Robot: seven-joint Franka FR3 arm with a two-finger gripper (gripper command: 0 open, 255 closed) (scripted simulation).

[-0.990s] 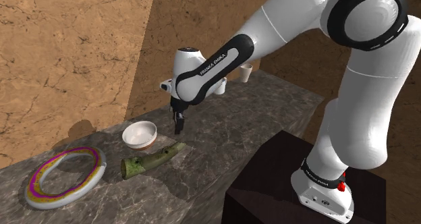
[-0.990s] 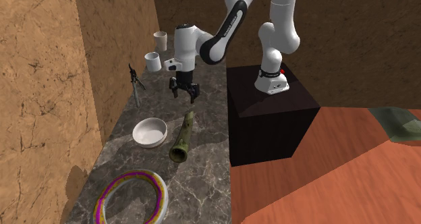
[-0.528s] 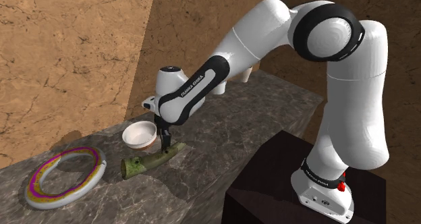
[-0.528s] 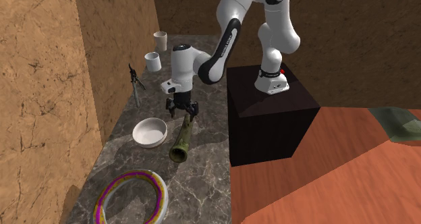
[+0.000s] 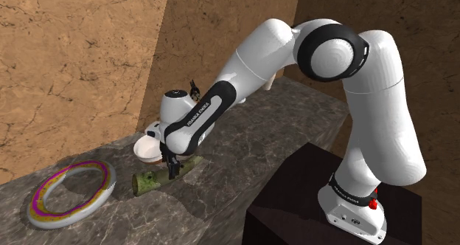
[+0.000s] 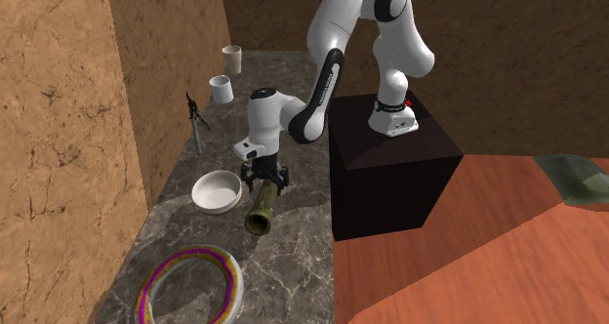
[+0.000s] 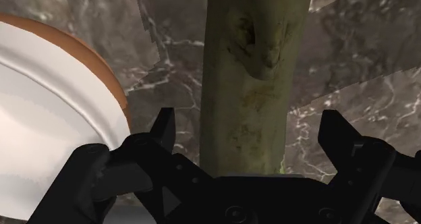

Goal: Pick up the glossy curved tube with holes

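Rough brown cracked walls (image 5: 74, 59) are meeting in a corner. Dark veined marble counter (image 5: 295, 118) is running along them. Reddish plank floor (image 6: 488, 263) is lying beside it, unevenly lit.

A domestic, kitchen-like room is suggested: a dark veined stone counter (image 6: 298, 259) is set against rough brown walls (image 5: 66, 52), a reddish wood-look floor (image 6: 468, 263) is seen beside it, and a white bowl (image 6: 217, 191) and two white cups (image 6: 222, 88) are kept on the counter.
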